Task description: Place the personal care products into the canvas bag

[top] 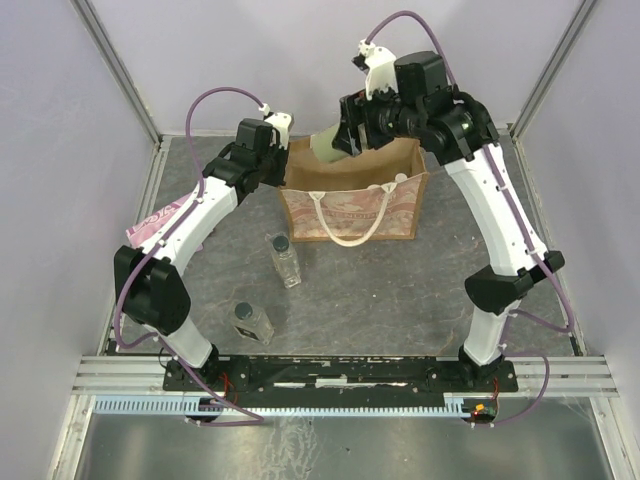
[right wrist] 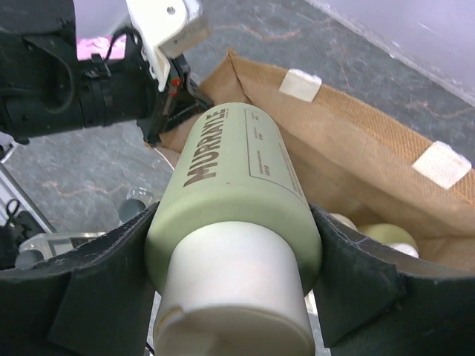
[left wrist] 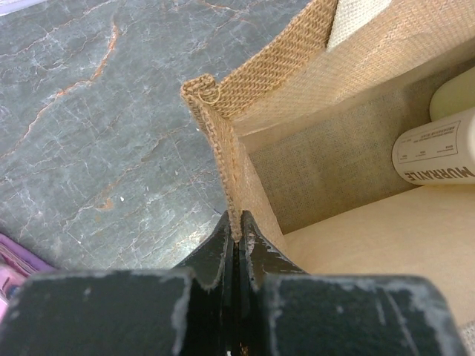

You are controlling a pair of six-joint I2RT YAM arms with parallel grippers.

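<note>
The brown canvas bag (top: 355, 200) stands open at the middle back of the table. My left gripper (left wrist: 237, 236) is shut on the bag's left rim (left wrist: 223, 148), pinching the fabric edge. My right gripper (right wrist: 234, 248) hangs over the bag's mouth, shut on a pale yellow bottle (right wrist: 234, 185) with a cream-white cap; the bottle's base points down toward the opening. In the top view this bottle (top: 325, 147) is just above the bag's back left corner. Another pale bottle (left wrist: 438, 152) lies inside the bag. Two clear bottles with black caps (top: 285, 260) (top: 250, 322) are on the table in front.
A flat pink packet (top: 155, 222) lies at the table's left edge, partly under the left arm. The bag's cream rope handle (top: 350, 225) hangs down its front panel. Metal frame rails border the table on both sides.
</note>
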